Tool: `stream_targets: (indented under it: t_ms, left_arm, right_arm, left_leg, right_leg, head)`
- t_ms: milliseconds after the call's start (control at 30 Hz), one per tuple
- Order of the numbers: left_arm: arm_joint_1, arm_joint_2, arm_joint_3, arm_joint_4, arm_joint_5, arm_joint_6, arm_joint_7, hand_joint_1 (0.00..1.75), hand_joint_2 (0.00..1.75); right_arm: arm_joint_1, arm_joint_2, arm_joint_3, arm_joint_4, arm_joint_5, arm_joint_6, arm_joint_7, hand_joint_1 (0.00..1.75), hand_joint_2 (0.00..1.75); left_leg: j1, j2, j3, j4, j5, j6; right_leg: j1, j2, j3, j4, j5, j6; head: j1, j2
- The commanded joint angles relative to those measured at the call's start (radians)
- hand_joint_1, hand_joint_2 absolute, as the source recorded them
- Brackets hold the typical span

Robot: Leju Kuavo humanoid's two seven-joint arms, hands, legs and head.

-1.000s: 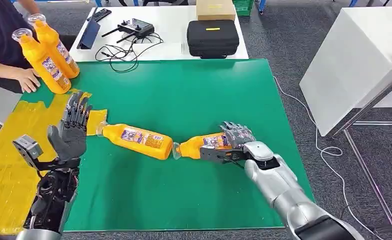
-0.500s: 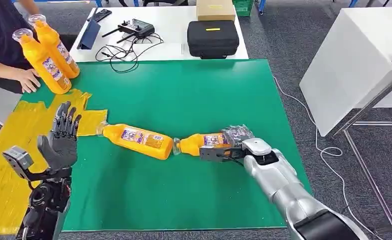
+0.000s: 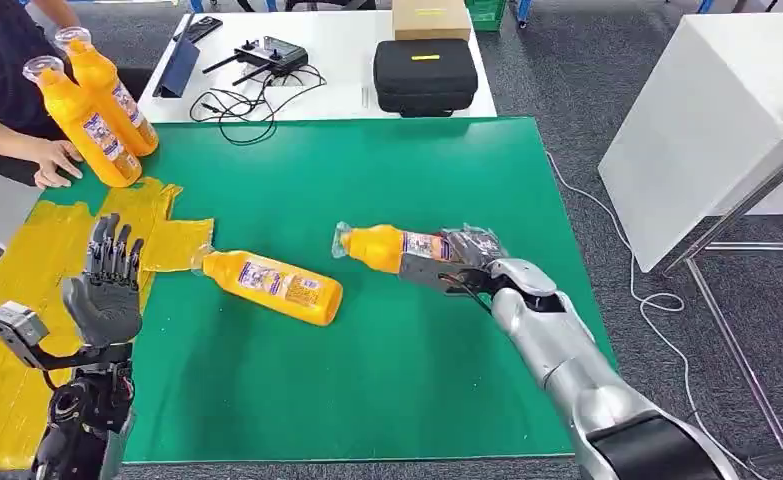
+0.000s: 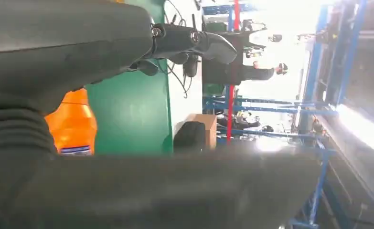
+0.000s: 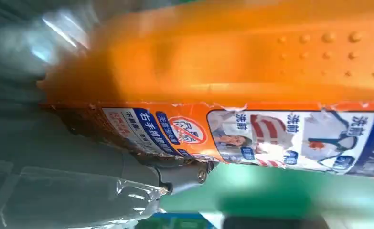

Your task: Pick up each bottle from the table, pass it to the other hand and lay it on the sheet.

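While my right hand (image 3: pixel 464 262) grips a bottle (image 3: pixel 392 247) by its base end, clear of the mat (image 3: pixel 417 170), the pickup looks done and the pass comes next.

Since my left hand (image 3: pixel 107 290) waits with fingers spread and upright, holding nothing, at the edge of the yellow sheet (image 3: pixel 22 300), well apart from the right, I judge the next move needs both arms to meet over the mat's middle; the cap end points toward the left, so the left should take the neck or body before I let go on the right; the right wrist view shows the label pressed against my fingers (image 5: pixel 80 157). I count four bottles: one held; one lying (image 3: pixel 272 285) on the mat just beside the sheet; two standing (image 3: pixel 92 105) at the far corner, by a person's hand (image 3: pixel 55 160).
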Motion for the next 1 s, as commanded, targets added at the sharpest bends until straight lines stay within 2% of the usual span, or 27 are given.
stream_targets:
  t_ms: [33, 100, 167, 267, 400, 467, 533, 633, 700, 900, 1000]
  left_arm:
    - [0.059, -0.047, 0.039, -0.061, 0.096, -0.053, 0.037, 0.00, 1.75]
    - [0.033, -0.060, 0.017, -0.043, 0.095, -0.051, 0.055, 0.00, 1.75]
    - [0.021, -0.062, 0.006, -0.031, 0.097, -0.040, 0.055, 0.00, 1.75]
    - [-0.048, -0.087, -0.052, 0.026, 0.105, -0.066, 0.075, 0.00, 1.75]
    - [-0.169, -0.145, -0.131, 0.126, 0.119, -0.057, 0.092, 0.00, 1.75]
    - [-0.202, -0.167, -0.161, 0.147, 0.122, -0.044, 0.096, 0.00, 1.75]
    - [-0.229, -0.187, -0.202, 0.162, 0.129, -0.037, 0.099, 0.00, 1.75]
    - [-0.251, -0.204, -0.239, 0.177, 0.145, -0.036, 0.109, 0.00, 1.75]
    - [-0.255, -0.212, -0.246, 0.175, 0.148, -0.034, 0.109, 0.00, 1.75]
    - [-0.224, -0.213, -0.267, 0.103, 0.166, 0.000, 0.135, 0.00, 1.75]
    - [-0.213, -0.206, -0.267, 0.087, 0.171, -0.002, 0.143, 0.00, 1.75]
  right_arm:
    - [0.001, 0.009, -0.079, -0.207, -0.144, 0.003, -0.094, 1.75, 1.75]
    - [-0.009, 0.057, -0.072, -0.207, -0.179, 0.011, -0.092, 1.75, 1.75]
    - [-0.015, 0.071, -0.051, -0.198, -0.193, -0.003, -0.078, 1.75, 1.75]
    - [-0.006, 0.159, -0.038, -0.182, -0.262, -0.067, -0.090, 1.75, 1.75]
    - [-0.044, 0.297, 0.020, -0.078, -0.261, -0.145, -0.006, 1.75, 1.75]
    - [-0.065, 0.332, 0.043, -0.045, -0.268, -0.155, 0.024, 1.75, 1.75]
    - [-0.077, 0.332, 0.156, -0.057, -0.357, -0.152, 0.077, 1.75, 1.75]
    - [-0.099, 0.332, 0.259, -0.046, -0.458, -0.158, 0.117, 1.75, 1.75]
    - [-0.101, 0.332, 0.282, -0.049, -0.475, -0.153, 0.126, 1.75, 1.75]
    - [-0.101, 0.332, 0.493, -0.072, -0.632, -0.155, 0.199, 1.75, 1.75]
    - [-0.100, 0.332, 0.533, -0.080, -0.665, -0.166, 0.210, 1.75, 1.75]
  left_leg:
    - [0.000, 0.002, 0.004, -0.001, -0.002, 0.001]
    - [0.000, 0.001, 0.004, 0.001, -0.002, 0.001]
    - [0.000, 0.001, 0.001, 0.000, -0.001, 0.000]
    - [0.000, 0.001, 0.001, 0.000, 0.000, 0.000]
    - [0.001, -0.002, 0.001, 0.001, 0.000, 0.000]
    - [0.001, 0.000, 0.002, 0.002, -0.001, 0.000]
    - [0.001, -0.001, 0.002, 0.003, -0.002, 0.000]
    - [0.002, 0.000, 0.003, 0.003, -0.002, 0.001]
    - [0.002, -0.001, 0.005, 0.003, -0.003, 0.001]
    - [0.001, -0.001, 0.003, 0.001, -0.001, 0.000]
    - [0.001, 0.002, 0.003, 0.001, -0.002, 0.000]
  right_leg:
    - [0.000, 0.000, 0.003, 0.000, -0.001, 0.001]
    - [0.001, -0.001, 0.003, 0.000, -0.002, 0.001]
    - [0.000, -0.001, 0.000, 0.000, -0.001, 0.001]
    - [0.000, 0.000, 0.000, 0.000, 0.000, 0.000]
    - [0.001, -0.004, 0.001, 0.001, -0.001, 0.000]
    - [0.002, -0.003, 0.001, 0.002, -0.001, 0.000]
    - [0.002, -0.004, 0.002, 0.002, -0.002, 0.000]
    - [0.003, -0.003, 0.003, 0.002, -0.002, 0.001]
    - [0.003, -0.005, 0.005, 0.001, -0.003, 0.002]
    - [0.002, -0.004, 0.004, 0.000, -0.002, 0.001]
    - [0.001, -0.001, 0.003, 0.000, -0.001, 0.001]
  head:
    - [0.000, 0.000]
    - [0.000, 0.000]
    - [0.000, 0.000]
    - [0.000, 0.000]
    - [0.000, 0.000]
    - [0.000, 0.000]
    - [0.000, 0.000]
    - [0.000, 0.000]
    - [0.000, 0.000]
    - [0.000, 0.000]
    - [0.000, 0.000]
